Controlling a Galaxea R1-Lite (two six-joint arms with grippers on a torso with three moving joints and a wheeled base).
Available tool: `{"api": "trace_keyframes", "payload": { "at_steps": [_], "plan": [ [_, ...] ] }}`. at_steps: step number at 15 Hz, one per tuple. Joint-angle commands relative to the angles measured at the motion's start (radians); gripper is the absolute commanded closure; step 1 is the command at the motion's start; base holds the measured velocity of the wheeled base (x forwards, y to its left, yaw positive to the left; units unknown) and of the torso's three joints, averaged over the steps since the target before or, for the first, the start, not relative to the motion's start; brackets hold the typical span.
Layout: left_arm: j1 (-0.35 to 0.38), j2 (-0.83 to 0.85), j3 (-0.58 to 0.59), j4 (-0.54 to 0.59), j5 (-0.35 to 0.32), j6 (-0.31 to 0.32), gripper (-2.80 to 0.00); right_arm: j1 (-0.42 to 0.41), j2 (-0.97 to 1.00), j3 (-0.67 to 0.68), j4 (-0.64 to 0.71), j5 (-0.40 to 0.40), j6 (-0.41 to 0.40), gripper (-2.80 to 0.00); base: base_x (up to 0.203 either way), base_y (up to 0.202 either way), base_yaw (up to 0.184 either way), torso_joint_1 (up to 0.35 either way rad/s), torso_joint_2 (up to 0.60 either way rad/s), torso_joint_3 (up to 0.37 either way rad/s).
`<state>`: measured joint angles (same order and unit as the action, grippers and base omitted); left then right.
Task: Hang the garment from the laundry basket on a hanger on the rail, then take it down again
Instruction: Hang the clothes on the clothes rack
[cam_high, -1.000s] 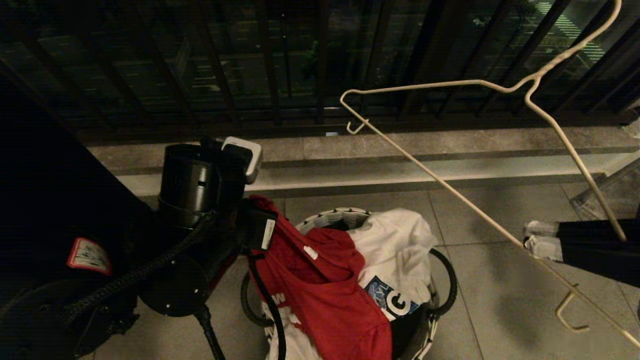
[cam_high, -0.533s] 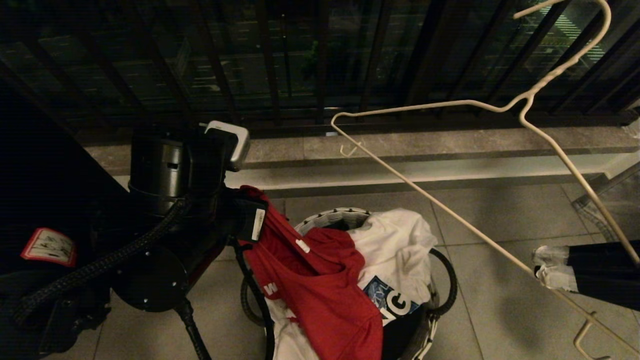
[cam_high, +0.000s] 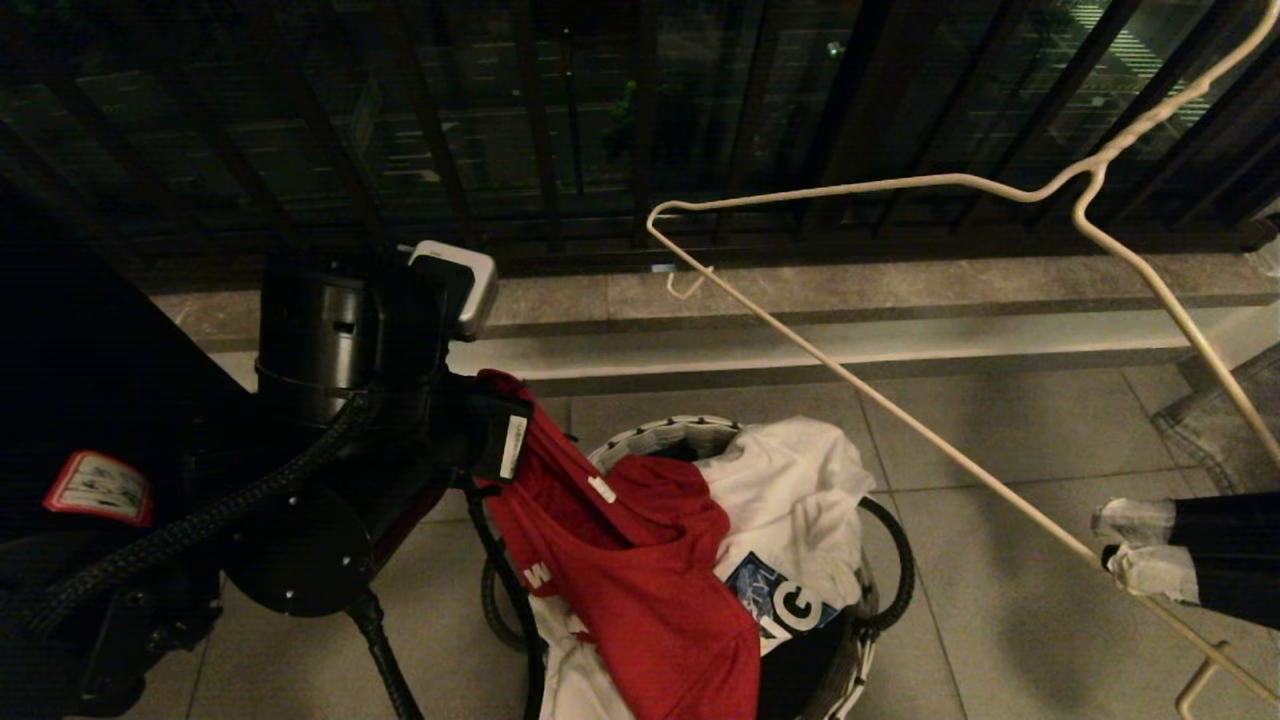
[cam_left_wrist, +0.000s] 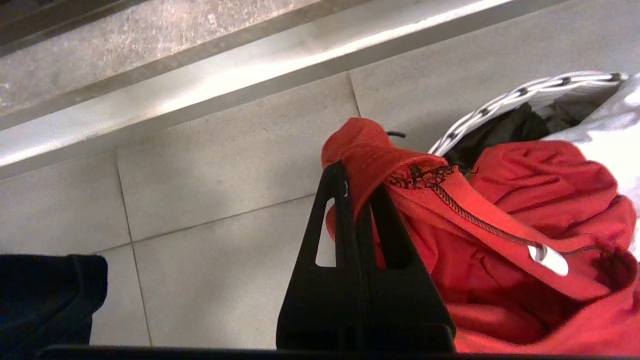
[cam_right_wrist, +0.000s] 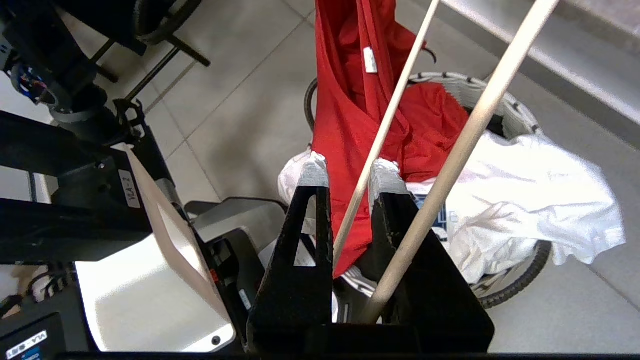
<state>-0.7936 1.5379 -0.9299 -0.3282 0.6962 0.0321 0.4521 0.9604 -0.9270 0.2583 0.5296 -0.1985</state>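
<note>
Head view: I am seeing both arms engaged over the laundry basket (cam_high: 660, 436), garment and hanger each gripped.

Working down in size: the tiled floor (cam_high: 1000, 440) is carrying the basket, which is sitting in front of the dark railing (cam_high: 540, 130) and is holding a white T-shirt (cam_high: 800, 480). The garment (cam_high: 640, 580) is hanging from the left gripper (cam_left_wrist: 357, 185), its lower part draping over the basket; the jaws are pinching shut on red fabric beside the collar seam. The hanger (cam_high: 900, 420) is tilting across the scene above the basket, and the right gripper (cam_right_wrist: 345, 172), at lower right, is standing narrow, clamping the hanger's thin wire between its taped fingertips (cam_right_wrist: 312, 170).
</note>
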Motion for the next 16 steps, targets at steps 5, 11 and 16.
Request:
{"api": "trace_keyframes", "payload": {
  "at_steps": [5, 11, 16],
  "plan": [
    [0.004, 0.013, -0.052, 0.003, 0.011, 0.003, 0.00, 0.004, 0.004, -0.003, 0.002, 0.007, 0.002, 0.00, 0.000, 0.000, 0.000, 0.000, 0.00, 0.000],
    [0.020, 0.042, -0.132, 0.005, 0.022, 0.034, 0.00, 0.039, 0.030, 0.003, 0.008, -0.001, 0.012, 0.00, 0.000, 0.000, 0.000, 0.000, 0.00, 0.000],
    [0.023, 0.052, -0.170, 0.003, 0.026, 0.043, 0.00, 0.104, 0.019, 0.005, 0.055, -0.005, 0.005, 0.00, 0.000, 0.000, 0.000, 0.000, 0.00, 0.000]
  ]
}}
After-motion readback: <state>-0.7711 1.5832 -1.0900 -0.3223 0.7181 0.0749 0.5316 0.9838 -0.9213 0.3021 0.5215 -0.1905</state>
